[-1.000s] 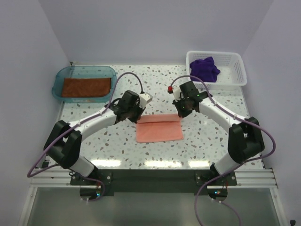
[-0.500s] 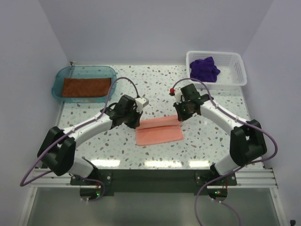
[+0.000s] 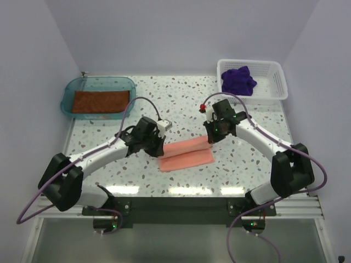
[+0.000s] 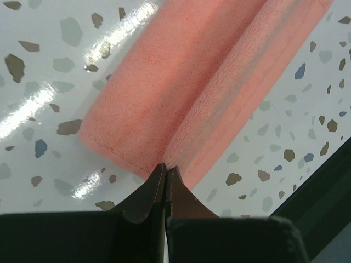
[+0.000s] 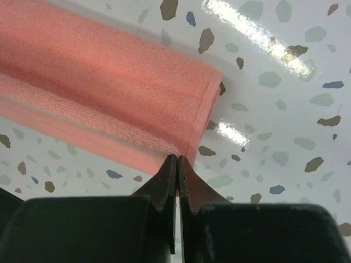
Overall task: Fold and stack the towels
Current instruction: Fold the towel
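Pinching the salmon pink towel (image 3: 186,155) at both ends: left gripper (image 3: 160,149) with its jaws pressed together on the towel's left end, right gripper (image 3: 210,141) likewise closed tight on the right end. Stretched between the two grippers, a raised lengthwise ridge of cloth, with the rest of the towel lying flat on the speckled table (image 3: 241,164) below and nearward of the tips. In the left wrist view, left gripper (image 4: 165,171) with no gap between the fingers, nipping the hemmed edge right where the ridge begins; salmon pink towel (image 4: 181,98) running straight away from the tips, one layer to the left of the ridge, another to the right. In the right wrist view, right gripper (image 5: 176,163) shut the same way on a hemmed corner, salmon pink towel (image 5: 104,93) spreading off to the left of the tips, bare table (image 5: 274,109) to the right. Well beyond and to the left of the left gripper, the rust brown towel (image 3: 100,102) lying flat inside the teal tray (image 3: 67,97). Well beyond and to the right of the right gripper, the purple towel (image 3: 239,80) heaped loosely in the white mesh basket (image 3: 277,82). Both well apart from either gripper.
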Action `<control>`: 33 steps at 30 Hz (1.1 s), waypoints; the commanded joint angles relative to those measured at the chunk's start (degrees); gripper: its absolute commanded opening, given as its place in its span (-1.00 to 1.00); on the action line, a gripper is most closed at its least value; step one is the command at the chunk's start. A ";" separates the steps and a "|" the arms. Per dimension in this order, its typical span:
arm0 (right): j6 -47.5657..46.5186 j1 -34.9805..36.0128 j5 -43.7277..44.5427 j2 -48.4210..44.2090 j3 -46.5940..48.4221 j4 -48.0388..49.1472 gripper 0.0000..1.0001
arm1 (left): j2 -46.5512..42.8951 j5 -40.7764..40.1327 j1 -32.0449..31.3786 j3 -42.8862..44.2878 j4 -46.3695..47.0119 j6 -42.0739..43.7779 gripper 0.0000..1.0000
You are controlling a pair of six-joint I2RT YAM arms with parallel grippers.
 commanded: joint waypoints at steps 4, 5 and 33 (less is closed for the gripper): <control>1.66 -0.47 0.38 -0.26 -2.69 -1.86 -1.00 | -1.53 1.83 -0.86 -5.60 -0.11 -4.26 -1.00; 1.75 -0.56 0.21 0.18 -2.96 -1.68 -1.00 | -0.92 1.92 -1.04 -6.04 0.85 -4.35 -1.00; 11.07 1.11 -9.72 -3.68 -11.39 -2.56 -0.36 | -6.71 9.29 -3.94 -12.01 2.44 -7.16 -0.08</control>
